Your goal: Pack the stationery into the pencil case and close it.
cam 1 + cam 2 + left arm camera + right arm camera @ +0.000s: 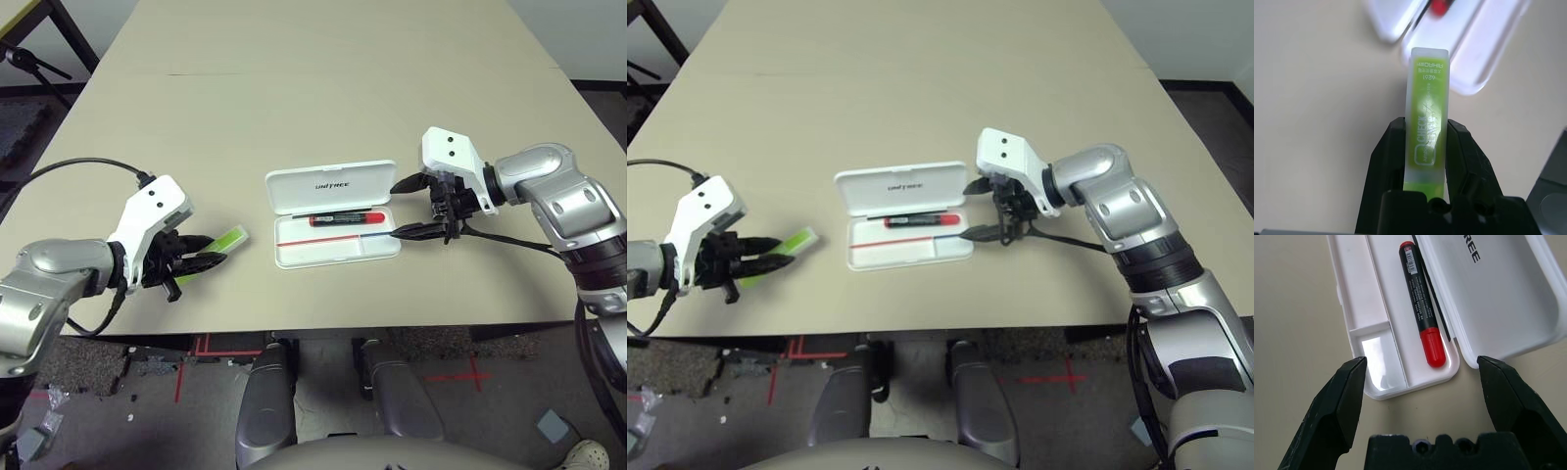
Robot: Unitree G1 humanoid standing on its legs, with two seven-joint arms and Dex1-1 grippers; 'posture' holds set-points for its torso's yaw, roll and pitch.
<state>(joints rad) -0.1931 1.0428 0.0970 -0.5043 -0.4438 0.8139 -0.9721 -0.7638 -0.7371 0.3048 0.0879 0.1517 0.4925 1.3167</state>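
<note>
Left gripper, near left, fingers clamped on lime-green highlighter lifted for packing; pencil case, centre, lid open, red marker inside; right gripper, fingers spread wide and empty, at case's right end, not touching it.

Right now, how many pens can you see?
2: a red marker with a black barrel lying inside the open white plastic case, and a lime-green highlighter gripped in the left hand.
</note>
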